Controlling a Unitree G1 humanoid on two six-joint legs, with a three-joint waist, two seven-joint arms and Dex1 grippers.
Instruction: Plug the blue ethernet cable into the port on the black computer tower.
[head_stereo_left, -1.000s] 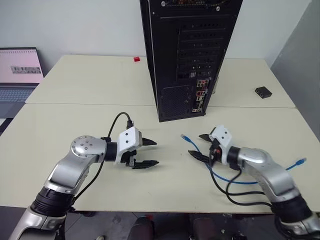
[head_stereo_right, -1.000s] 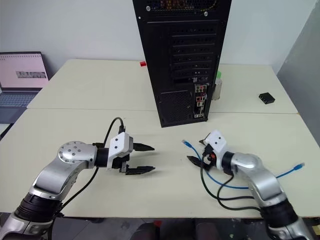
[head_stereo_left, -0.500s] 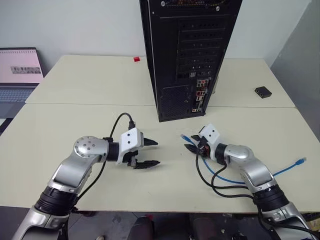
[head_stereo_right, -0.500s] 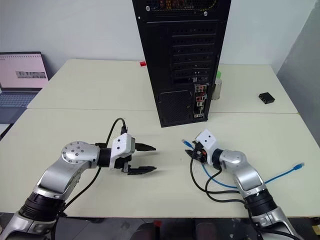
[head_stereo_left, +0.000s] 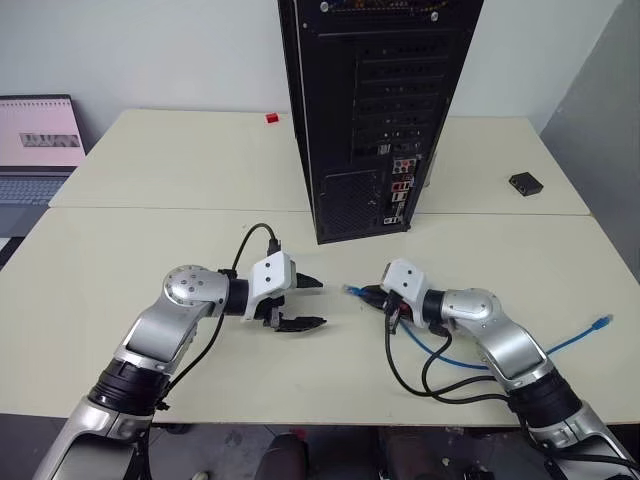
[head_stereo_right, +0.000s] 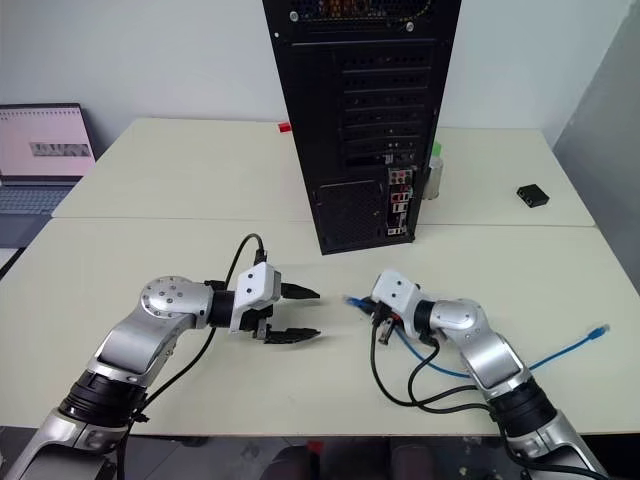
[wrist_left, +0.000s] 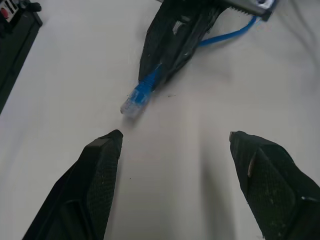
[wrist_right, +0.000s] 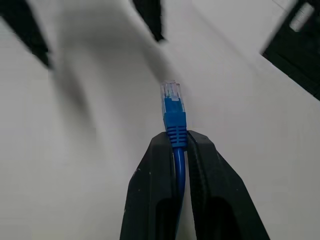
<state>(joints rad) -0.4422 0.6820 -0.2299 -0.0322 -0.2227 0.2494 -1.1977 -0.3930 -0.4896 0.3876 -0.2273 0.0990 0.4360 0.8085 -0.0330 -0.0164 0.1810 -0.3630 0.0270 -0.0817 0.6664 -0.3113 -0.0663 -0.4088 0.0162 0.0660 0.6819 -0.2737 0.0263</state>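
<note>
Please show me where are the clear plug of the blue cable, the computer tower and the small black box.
clear plug (wrist_right: 170, 90): right wrist view, its transparent tip.
black computer tower (head_stereo_left: 375, 110): left eye view, its rear panel with slot covers.
small black box (head_stereo_left: 525, 183): left eye view, its top face.

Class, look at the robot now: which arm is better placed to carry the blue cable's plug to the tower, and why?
Right. The right gripper is shut on the blue ethernet cable behind its plug; the left gripper is open and empty. The black computer tower stands ahead.

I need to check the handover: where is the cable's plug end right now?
In the left eye view, the blue ethernet cable plug sticks out of the shut right gripper, facing the open left gripper, before the black computer tower.
</note>
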